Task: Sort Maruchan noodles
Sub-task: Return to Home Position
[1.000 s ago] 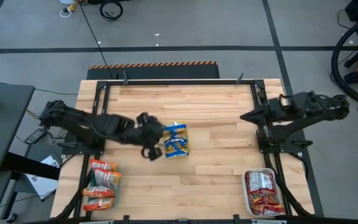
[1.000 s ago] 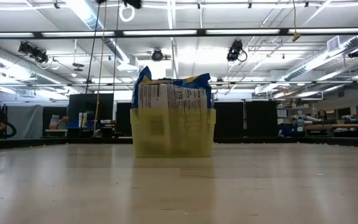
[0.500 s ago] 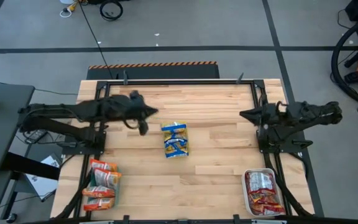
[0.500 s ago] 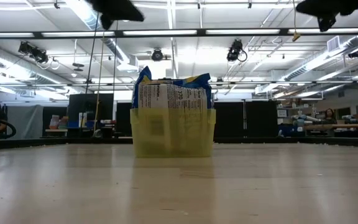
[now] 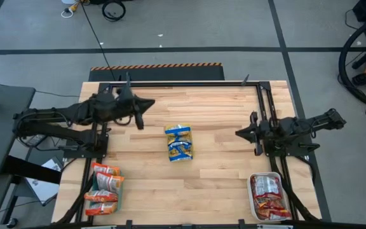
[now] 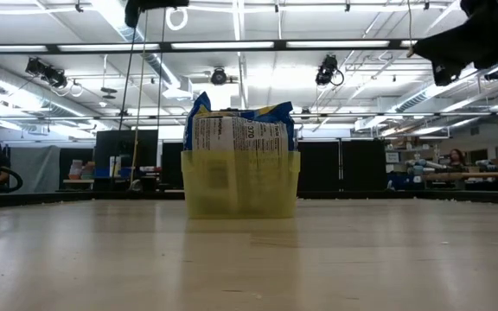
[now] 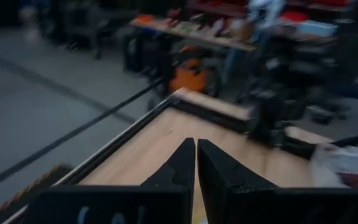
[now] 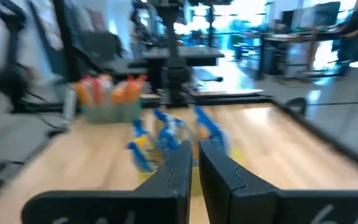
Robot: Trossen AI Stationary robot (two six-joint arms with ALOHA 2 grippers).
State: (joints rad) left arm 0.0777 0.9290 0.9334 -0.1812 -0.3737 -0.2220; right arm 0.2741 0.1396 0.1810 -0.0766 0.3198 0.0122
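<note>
Both arms hang over the wooden table, holding nothing. The left gripper is near 10 o'clock and the right gripper near 3 o'clock. On each, the jaws are pressed almost together. At the centre, a yellow bin holds blue-and-yellow noodle packs standing on edge. At 7 o'clock a green bin carries orange noodle packs. At 5 o'clock a white tray holds red-and-white noodle packs.
</note>
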